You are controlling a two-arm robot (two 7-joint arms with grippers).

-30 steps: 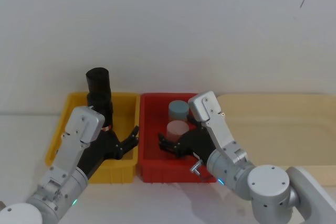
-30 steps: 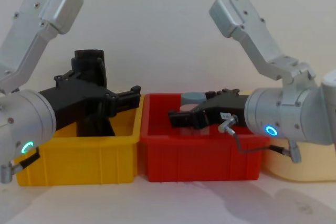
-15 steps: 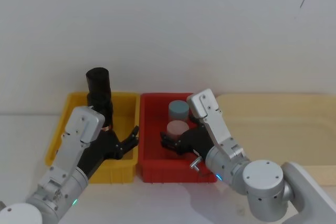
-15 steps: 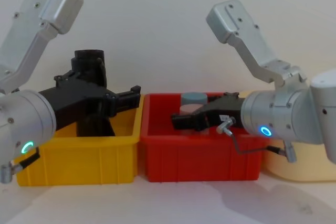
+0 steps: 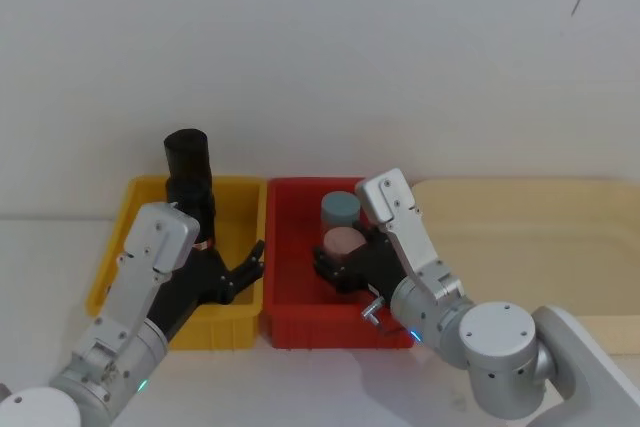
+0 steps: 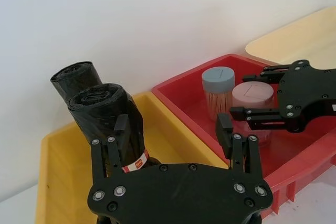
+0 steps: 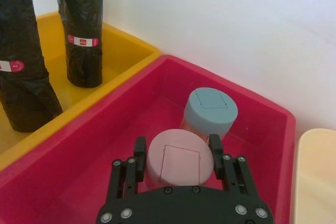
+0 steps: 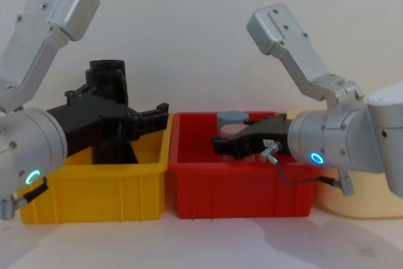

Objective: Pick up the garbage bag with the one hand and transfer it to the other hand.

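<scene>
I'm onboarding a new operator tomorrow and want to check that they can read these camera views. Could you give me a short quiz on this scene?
1. How many jars stand in the red bin?
2. The right gripper has its open fingers on either side of: A) the pink-lidded jar, B) the blue-lidded jar, C) a black roll.
3. True or false: the left gripper is open over the yellow bin, where two black rolls stand.
Key: 1) two; 2) A; 3) true.
</scene>
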